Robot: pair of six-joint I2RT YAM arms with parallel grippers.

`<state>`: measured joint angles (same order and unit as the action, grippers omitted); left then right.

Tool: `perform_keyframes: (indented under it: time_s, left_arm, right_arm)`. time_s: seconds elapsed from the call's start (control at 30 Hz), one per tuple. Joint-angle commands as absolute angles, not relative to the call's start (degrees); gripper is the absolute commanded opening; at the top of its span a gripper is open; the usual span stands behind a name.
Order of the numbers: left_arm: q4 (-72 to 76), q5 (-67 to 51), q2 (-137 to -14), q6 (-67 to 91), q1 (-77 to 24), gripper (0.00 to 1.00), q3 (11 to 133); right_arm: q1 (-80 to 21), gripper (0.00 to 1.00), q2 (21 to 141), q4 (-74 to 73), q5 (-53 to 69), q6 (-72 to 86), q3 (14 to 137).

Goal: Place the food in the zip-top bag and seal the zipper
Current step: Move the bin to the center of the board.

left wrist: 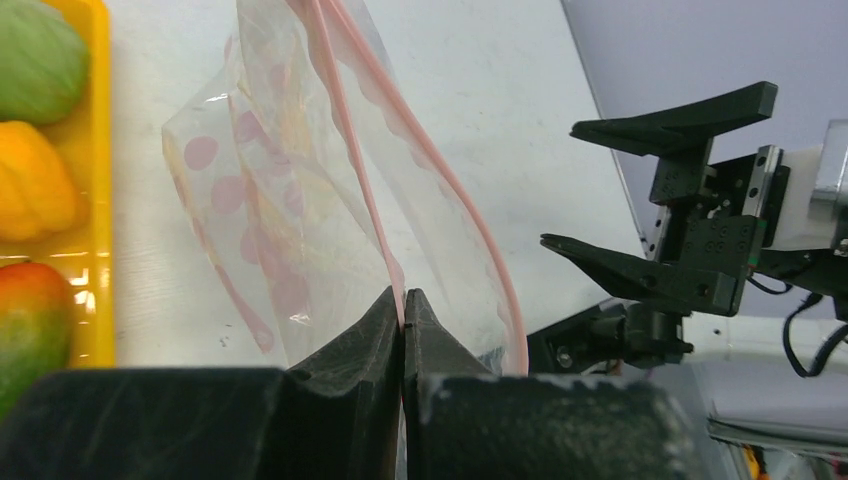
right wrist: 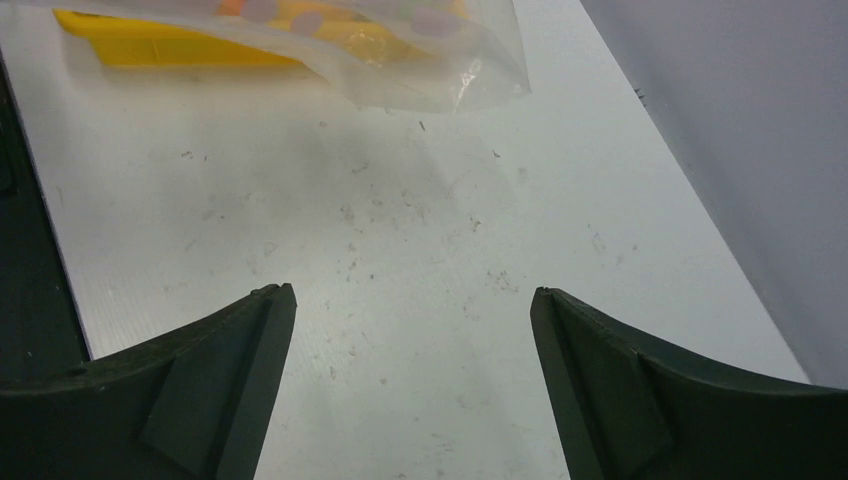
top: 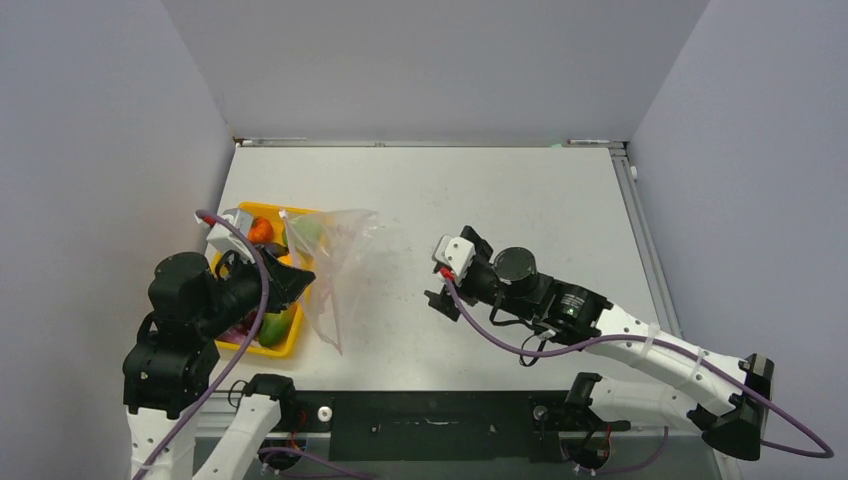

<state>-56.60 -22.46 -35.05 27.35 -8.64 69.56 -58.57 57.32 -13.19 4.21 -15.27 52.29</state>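
Observation:
The clear zip-top bag (top: 338, 262) with pink dots hangs by its mouth beside the yellow tray. My left gripper (left wrist: 403, 305) is shut on the zipper (left wrist: 354, 150), pinching one pink strip while the other strip bows away, so the mouth gapes. The food lies in the tray: an orange pumpkin (left wrist: 35, 180), a green piece (left wrist: 35, 60) and a red-green piece (left wrist: 30, 325). The bag (left wrist: 290, 200) looks empty. My right gripper (top: 438, 272) stands open to the right of the bag, apart from it, with only bare table between its fingers (right wrist: 250, 350).
The yellow tray (top: 293, 345) sits at the table's left side, partly under my left arm. The bag's lower corner (right wrist: 440, 80) hangs above the white table ahead of the right gripper. Grey walls close in the table on three sides.

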Motion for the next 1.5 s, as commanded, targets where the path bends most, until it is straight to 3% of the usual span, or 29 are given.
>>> perform_keyframes:
  time_s: [0.0,0.17,0.47,0.8,1.47]
  left_arm:
    - [-59.18,-11.63,-35.57,23.14,-9.89,0.00,74.28]
    - [-60.49,-5.12,-35.40,21.63,-10.97,0.00,77.73]
    - [-63.11,10.21,-36.26,19.30,-14.20,0.00,82.67]
    - [-64.30,20.32,-36.05,18.73,-16.31,0.00,82.53]
    - [-64.87,30.81,-32.79,18.81,-20.12,0.00,82.75]
  right_arm:
    - [-58.43,0.90,59.48,-5.91,-2.46,-7.13,53.70]
    - [-58.23,0.90,62.68,-3.24,-8.43,0.95,54.33]
    - [-59.00,0.90,73.17,1.88,-2.02,6.05,58.51]
    - [-61.89,0.99,86.53,2.01,-10.84,17.96,67.61]
    - [-68.21,0.74,112.94,2.05,-17.28,35.98,87.73]
